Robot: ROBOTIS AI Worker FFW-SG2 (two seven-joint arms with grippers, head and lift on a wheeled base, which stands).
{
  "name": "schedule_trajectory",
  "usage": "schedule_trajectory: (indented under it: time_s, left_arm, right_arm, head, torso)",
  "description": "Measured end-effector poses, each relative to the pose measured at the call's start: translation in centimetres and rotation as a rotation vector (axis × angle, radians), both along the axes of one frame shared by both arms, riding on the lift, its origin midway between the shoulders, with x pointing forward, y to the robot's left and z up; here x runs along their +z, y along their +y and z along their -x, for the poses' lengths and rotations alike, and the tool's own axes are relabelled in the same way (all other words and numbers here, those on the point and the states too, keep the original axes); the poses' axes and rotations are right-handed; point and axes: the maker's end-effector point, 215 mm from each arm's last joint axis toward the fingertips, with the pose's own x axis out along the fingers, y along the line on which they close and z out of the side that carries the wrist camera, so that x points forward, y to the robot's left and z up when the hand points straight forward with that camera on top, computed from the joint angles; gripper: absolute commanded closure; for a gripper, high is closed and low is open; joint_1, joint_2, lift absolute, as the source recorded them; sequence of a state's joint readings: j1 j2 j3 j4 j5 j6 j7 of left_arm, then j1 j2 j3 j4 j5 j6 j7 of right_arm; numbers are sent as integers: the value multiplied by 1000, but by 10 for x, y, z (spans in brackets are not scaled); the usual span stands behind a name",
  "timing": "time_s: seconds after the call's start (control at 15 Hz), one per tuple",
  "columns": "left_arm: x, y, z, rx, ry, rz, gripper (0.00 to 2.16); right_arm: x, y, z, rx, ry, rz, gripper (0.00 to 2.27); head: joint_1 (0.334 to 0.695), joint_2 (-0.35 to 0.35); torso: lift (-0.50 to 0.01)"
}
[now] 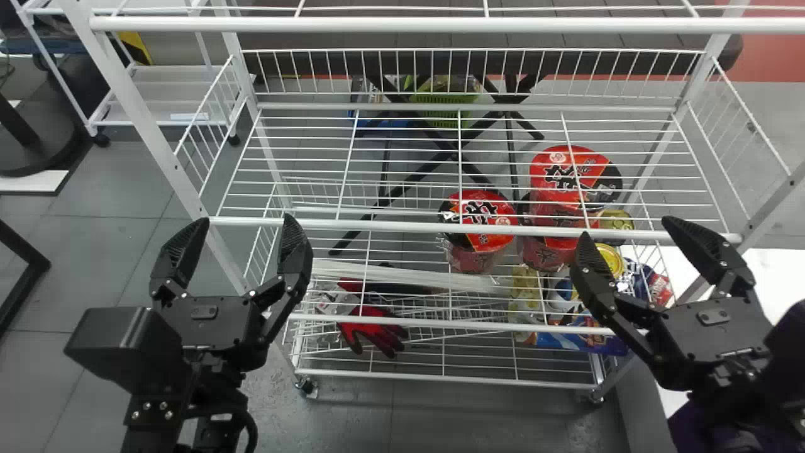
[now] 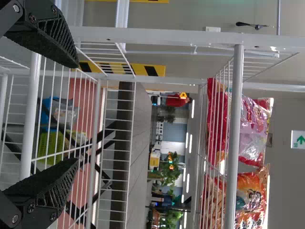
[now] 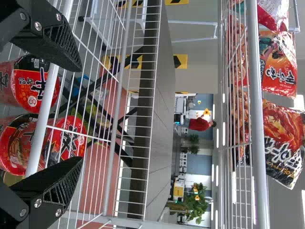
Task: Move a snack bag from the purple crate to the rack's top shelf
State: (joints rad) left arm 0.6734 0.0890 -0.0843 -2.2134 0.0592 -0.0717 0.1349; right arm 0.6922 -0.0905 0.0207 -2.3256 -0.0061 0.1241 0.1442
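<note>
The white rack (image 1: 440,25) spans the head view. My left gripper (image 1: 245,223) stands open at its left front, with nothing held; the left wrist view shows that gripper (image 2: 76,113) open too. On the right front, my right gripper (image 1: 627,229) is open and empty, seen likewise in the right wrist view as the gripper (image 3: 81,114) before the wires. Snack bags lie on the top shelf: a pink-red bag (image 2: 251,126) and an orange bag (image 2: 252,198), plus an orange bag (image 3: 279,64) and a red-black bag (image 3: 283,143). A dark purple surface (image 1: 710,428), perhaps the crate, shows at the lower right.
Red noodle cups (image 1: 481,217) stand below the middle shelf, toward the right. Below are red gloves (image 1: 371,327), yellow-lidded cans (image 1: 610,261) and blue packets (image 1: 578,340). A white surface (image 1: 692,277) adjoins the rack's right side, and uprights flank both grippers.
</note>
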Motion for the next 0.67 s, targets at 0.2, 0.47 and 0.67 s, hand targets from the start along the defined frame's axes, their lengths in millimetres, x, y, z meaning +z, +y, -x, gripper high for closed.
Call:
schedule_trajectory:
  time_s: [0.2, 0.47, 0.67]
  left_arm:
    - [2, -1, 0, 0, -7, 1, 120]
    - [3, -1, 1, -1, -9, 1, 120]
    - [5, -2, 1, -1, -18, 4, 120]
  right_arm:
    - [0, 1, 1, 10, -1, 1, 178]
    - [0, 2, 1, 15, 0, 1, 178]
    - [-1, 1, 1, 15, 1, 4, 178]
  head:
    - [695, 44]
    - [695, 45]
    - [695, 42]
  torso:
    - [-402]
    - [-419]
    - [-431]
